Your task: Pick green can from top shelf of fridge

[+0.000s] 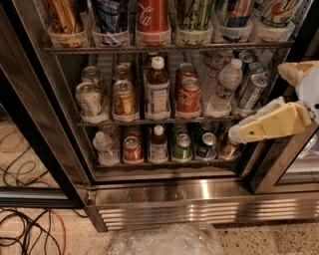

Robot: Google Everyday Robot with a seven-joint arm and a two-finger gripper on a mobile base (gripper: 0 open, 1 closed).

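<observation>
The fridge (199, 209) stands open in front of me, with its steel base panel below. The top shelf (164, 48) is a wire rack with whitish tubs along its front edge. The green can (194, 14) stands upright in one tub, right of a red cola can (152, 15); its top is cut off by the frame. My gripper (237, 134) is the tip of a cream arm coming in from the right. It hangs in front of the right end of the lowest rack, well below and right of the green can, touching nothing I can see.
The top shelf also holds an orange can (62, 15), a blue can (110, 15) and a white can with red-and-green lettering (274, 12). Lower racks hold several cans and bottles, including a short deep-green can (182, 147). Cables (25, 234) and crumpled plastic (167, 239) lie on the floor.
</observation>
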